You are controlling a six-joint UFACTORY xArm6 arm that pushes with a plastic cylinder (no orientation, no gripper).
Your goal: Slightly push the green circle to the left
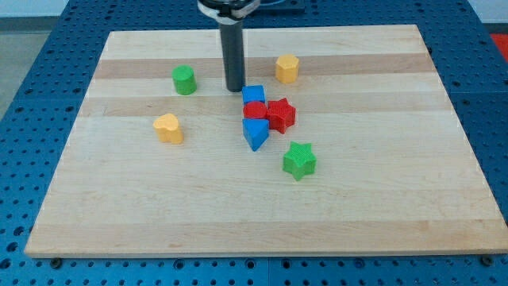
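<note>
My rod is coming down from the view's top, standing nearly upright over the board. My tip is sitting on the board's upper middle, nearer its top edge than its bottom.

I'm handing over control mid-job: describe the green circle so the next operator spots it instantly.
Start at the wooden board and find my tip near its top centre. The green circle stands alone just to the view's left of my tip, apart from it. Unlike the green star lower right, it is round-sided.
</note>
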